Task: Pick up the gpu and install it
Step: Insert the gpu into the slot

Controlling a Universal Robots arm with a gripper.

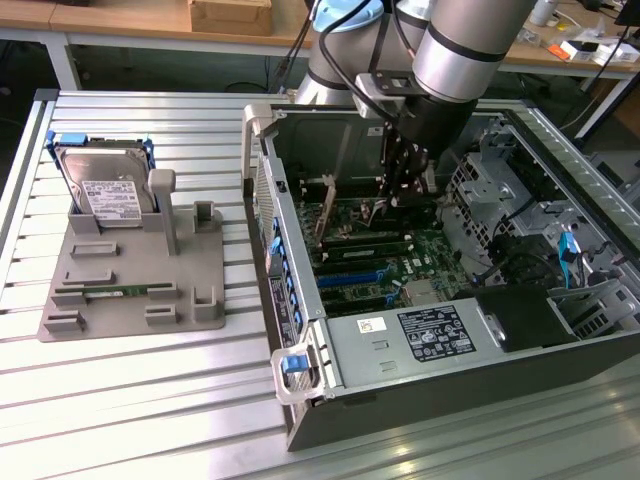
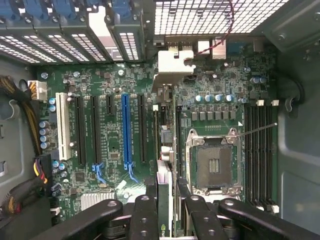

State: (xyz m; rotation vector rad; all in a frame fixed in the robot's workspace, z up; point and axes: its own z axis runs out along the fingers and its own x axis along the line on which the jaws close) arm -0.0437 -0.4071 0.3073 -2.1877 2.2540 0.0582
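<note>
Presently the gripper (image 1: 404, 192) stands inside the open computer case (image 1: 300, 330), low over the motherboard (image 1: 400, 262) and near the rear wall. Its fingers (image 2: 145, 212) are drawn in narrow on either face of the gpu (image 2: 164, 212), which they hold on edge between them. From the wrist view the card runs straight away from the gripper towards the back of the case, with its silver bracket (image 2: 172, 64) at the far end, short of the rear slot openings. The card hangs above the strip of board between the blue slot (image 2: 127, 130) and the processor socket (image 2: 214, 162); whether its lower edge has entered a slot cannot be told.

Outside the case, on the exterior view's left, a grey fixture (image 1: 130, 310) rests on the slatted table (image 1: 150, 400). A hard drive (image 1: 105, 195) stands upright at its far end, and a memory stick (image 1: 115, 291) lies flat nearer the front.
</note>
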